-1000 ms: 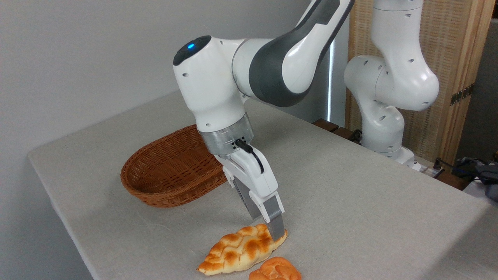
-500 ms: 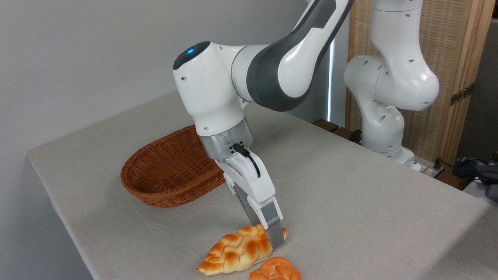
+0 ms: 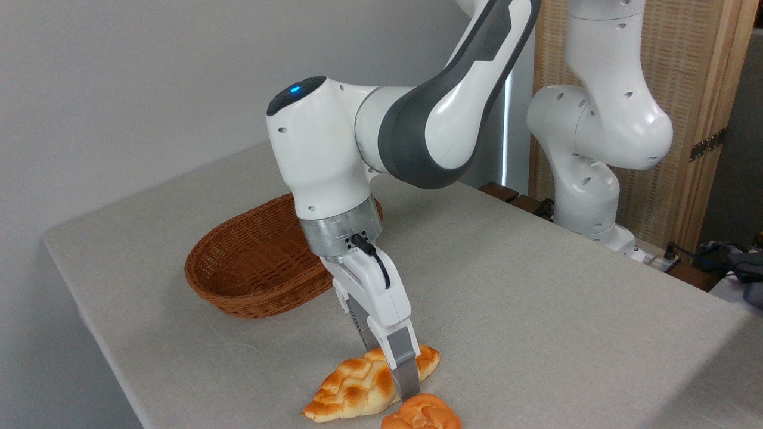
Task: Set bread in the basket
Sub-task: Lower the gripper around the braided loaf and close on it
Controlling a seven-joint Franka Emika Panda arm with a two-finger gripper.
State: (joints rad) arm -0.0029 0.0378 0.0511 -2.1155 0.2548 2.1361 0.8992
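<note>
The gripper [image 3: 400, 381] points down at a slant over the near edge of the table, its fingers straddling the bread [image 3: 357, 387] across the loaf's middle. The near finger [image 3: 405, 381] stands in front of the loaf, its grey tip down at the crust's lower edge and just above the round bun [image 3: 422, 414]; the far finger is mostly hidden behind the hand and the loaf, so it cannot be told whether the fingers are pressing the bread or merely stand on either side of it. The bread lies flat on the table [image 3: 536, 310], a braided, golden-orange loaf with one pointed end toward the lower left and the other showing to the right of the finger. The bun sits just beside it at the front, partly cut off by the bottom edge of the picture; whether the two touch is not clear. The basket [image 3: 250, 280], reddish-brown wicker, rests on the table behind and to the left of the gripper, apart from the bread and with nothing visible in it; its right end is hidden by the arm's wrist [image 3: 322, 161]. The white arm rises from there to the upper right, and its base column [image 3: 596, 131] stands at the far edge of the table in front of a woven screen in a wooden frame [image 3: 685, 89].
</note>
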